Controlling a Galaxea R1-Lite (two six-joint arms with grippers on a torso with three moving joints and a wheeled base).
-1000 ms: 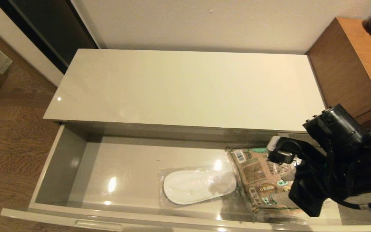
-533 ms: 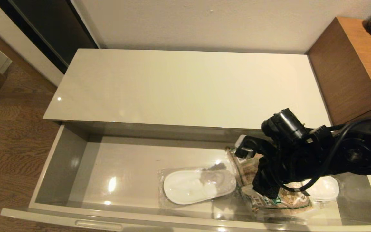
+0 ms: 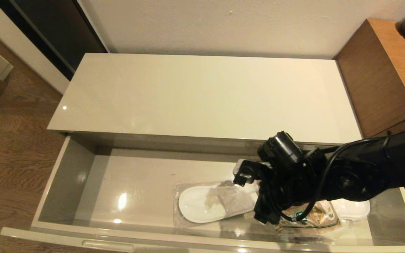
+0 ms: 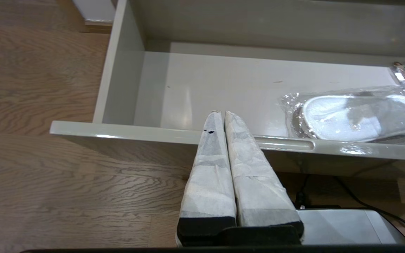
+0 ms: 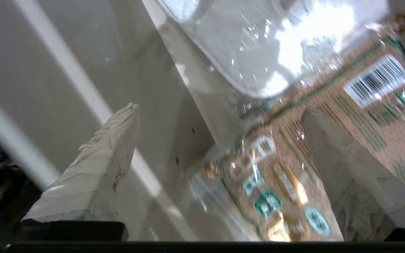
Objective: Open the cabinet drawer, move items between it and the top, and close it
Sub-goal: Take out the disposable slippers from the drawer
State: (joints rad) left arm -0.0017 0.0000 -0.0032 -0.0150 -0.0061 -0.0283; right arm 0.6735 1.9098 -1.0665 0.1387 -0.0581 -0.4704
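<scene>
My right gripper [image 5: 220, 147], fingers spread wide and empty, hung inside the open cabinet drawer [image 3: 65, 175] over the grain bag [image 3: 315, 214] at five o'clock, slippers [image 3: 202, 203] beside it.

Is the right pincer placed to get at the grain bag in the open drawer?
Probably yes. The right pincer is open and hangs in the drawer directly over the grain bag, with nothing between. One wrapped slipper overlaps the bag's edge, which might snag.
</scene>
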